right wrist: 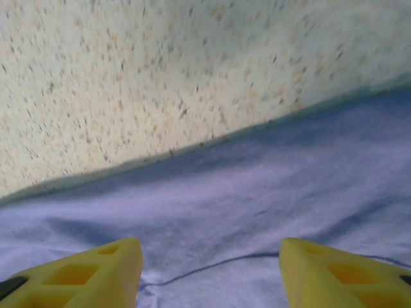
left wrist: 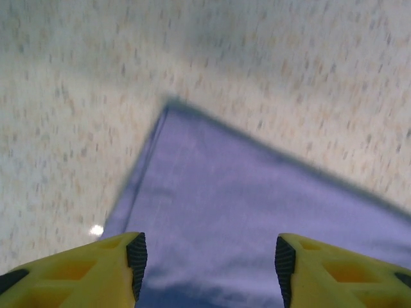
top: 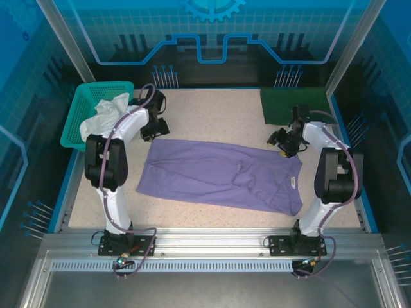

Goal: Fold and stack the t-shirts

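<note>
Purple t-shirt (top: 221,173) lies flat across middle of worktop (top: 212,112), folded into long strip, neck end toward right. Left claw (top: 154,130) hovers over its far left corner, fingers (left wrist: 83,269) well apart, nothing between them. Right claw (top: 282,142) hovers over far right edge, likewise open and empty. Wrist views blurred; cloth seems clear of both. Green t-shirt (top: 292,104) sits folded at far right corner. Basket (top: 80,109) at far left holds white cloth (top: 106,114).
</note>
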`<state>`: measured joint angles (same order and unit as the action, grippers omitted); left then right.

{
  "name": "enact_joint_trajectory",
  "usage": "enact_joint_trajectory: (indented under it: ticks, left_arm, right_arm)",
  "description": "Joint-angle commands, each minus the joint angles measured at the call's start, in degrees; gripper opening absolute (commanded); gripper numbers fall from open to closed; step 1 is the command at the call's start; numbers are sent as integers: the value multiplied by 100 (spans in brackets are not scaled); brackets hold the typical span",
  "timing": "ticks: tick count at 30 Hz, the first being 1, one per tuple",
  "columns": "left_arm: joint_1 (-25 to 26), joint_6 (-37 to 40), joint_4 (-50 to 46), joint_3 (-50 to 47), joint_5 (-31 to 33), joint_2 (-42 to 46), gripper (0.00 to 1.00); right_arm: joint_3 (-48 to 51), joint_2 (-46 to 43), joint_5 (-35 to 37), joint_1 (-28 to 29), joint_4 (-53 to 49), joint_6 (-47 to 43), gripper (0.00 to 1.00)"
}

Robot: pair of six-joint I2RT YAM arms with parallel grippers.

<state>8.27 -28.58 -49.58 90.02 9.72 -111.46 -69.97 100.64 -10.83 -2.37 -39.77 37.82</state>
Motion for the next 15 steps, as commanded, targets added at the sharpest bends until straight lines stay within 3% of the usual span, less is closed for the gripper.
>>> enact_joint_trajectory:
  ticks: [1,4,9,15]
  left_arm:
    - [-148,-135,215,-709,-446,124,57]
    - [-272,-51,479,-1039,-759,103,56]
    - [-309,136,625,-982,-602,-152,55]
    - [-317,270,704,-756,-305,-518,46]
  right_arm:
    - [353,-106,-68,113,71,131,60]
    - [452,-73,-79,210,76,88,60]
    - [581,-46,-93,250,144,85,60]
    - [677,-9,-64,253,142,50,60]
